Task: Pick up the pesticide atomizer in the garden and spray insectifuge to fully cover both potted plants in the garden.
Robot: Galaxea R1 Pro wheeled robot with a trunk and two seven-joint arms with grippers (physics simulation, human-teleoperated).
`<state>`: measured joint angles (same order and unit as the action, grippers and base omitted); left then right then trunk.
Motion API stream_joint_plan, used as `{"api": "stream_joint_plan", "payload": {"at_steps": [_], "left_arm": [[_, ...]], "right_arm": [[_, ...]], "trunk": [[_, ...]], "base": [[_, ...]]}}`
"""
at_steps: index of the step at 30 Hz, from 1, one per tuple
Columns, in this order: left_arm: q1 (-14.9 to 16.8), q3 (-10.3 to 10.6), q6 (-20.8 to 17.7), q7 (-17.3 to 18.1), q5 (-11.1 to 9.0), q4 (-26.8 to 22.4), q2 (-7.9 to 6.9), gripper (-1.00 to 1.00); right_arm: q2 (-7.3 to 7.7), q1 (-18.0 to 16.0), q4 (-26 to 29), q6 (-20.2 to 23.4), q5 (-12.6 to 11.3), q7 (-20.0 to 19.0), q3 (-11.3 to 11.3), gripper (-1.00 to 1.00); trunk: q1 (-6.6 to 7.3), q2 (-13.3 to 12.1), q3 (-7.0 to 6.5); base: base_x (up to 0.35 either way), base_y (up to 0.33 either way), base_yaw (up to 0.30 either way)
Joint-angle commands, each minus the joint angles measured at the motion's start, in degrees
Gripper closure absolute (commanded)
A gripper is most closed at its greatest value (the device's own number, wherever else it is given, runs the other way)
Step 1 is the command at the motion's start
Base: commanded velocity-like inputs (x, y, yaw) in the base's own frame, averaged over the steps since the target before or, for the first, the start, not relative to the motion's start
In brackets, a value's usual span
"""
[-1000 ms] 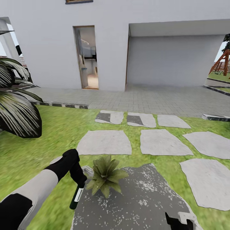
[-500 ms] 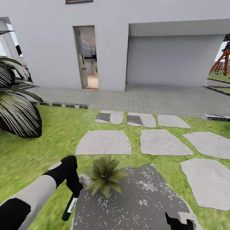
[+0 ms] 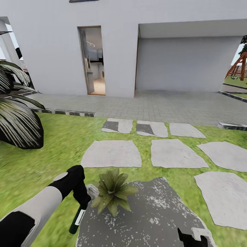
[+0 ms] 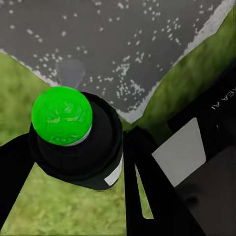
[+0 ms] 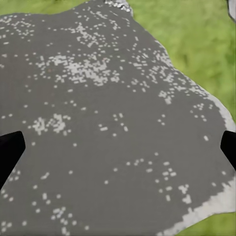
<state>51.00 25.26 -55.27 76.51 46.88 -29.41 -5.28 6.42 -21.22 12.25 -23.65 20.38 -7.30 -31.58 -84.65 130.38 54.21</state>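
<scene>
Nearest to us, our right claw point(image 3: 192, 237) shows at the bottom edge of the head view over the dark speckled slab point(image 3: 144, 212); in the right wrist view its two dark fingertips point(image 5: 10, 150) sit at opposite edges of the picture, spread wide apart with nothing between them, above that same slab point(image 5: 108, 123). Our left claw point(image 3: 82, 199) is pinching the pesticide atomizer point(image 3: 76, 220), which hangs with its dark body pointing down toward the grass by the slab's left edge. In the left wrist view the atomizer point(image 4: 73, 142) shows a bright green end, held between the black fingers point(image 4: 147, 196). Just beside it, at the slab's far left corner, stands one potted plant point(image 3: 113, 190). Beyond lie pale stepping stones point(image 3: 111, 153) in the lawn point(image 3: 61, 137), a palm point(image 3: 17, 120) at left, then paving and the white house wall point(image 3: 120, 51) with an open doorway point(image 3: 92, 61).
</scene>
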Motion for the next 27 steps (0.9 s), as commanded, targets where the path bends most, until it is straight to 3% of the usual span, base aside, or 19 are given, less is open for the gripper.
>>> {"api": "stream_joint_plan", "payload": {"at_steps": [1,7,10,18,27], "left_arm": [[0.1,0.2,-0.5,0.6,0.4,-0.2,0.2,1.0],[2.9,0.2,-0.6,0.9,0.2,-0.4,1.24,1.0],[4.0,0.2,-0.5,2.8,0.4,-0.5,1.31,1.0],[3.5,0.6,-0.3,3.8,0.8,0.1,0.98,1.0],[3.1,0.5,-0.3,4.1,6.9,0.6,0.42,1.0]], "right_arm": [[-0.01,0.0,0.0,-0.2,0.3,-0.4,-0.5,-1.0],[-0.01,0.0,0.0,-0.2,0.3,-0.4,-0.5,-1.0],[-0.01,0.0,0.0,-0.2,0.3,-0.4,-0.5,-1.0],[-0.09,0.0,0.0,-0.2,0.3,-0.4,-0.5,-1.0],[-0.1,0.0,0.0,-0.2,0.3,-0.3,-0.5,-1.0]], "trunk": [[0.01,0.0,0.06],[0.01,0.0,0.06],[0.01,0.0,0.06],[0.01,0.0,0.06],[0.01,0.0,0.06]], "base": [[0.0,0.0,0.0],[0.0,0.0,0.0],[0.0,0.0,0.0],[-0.049,0.0,0.0],[-0.145,0.0,0.0]]}}
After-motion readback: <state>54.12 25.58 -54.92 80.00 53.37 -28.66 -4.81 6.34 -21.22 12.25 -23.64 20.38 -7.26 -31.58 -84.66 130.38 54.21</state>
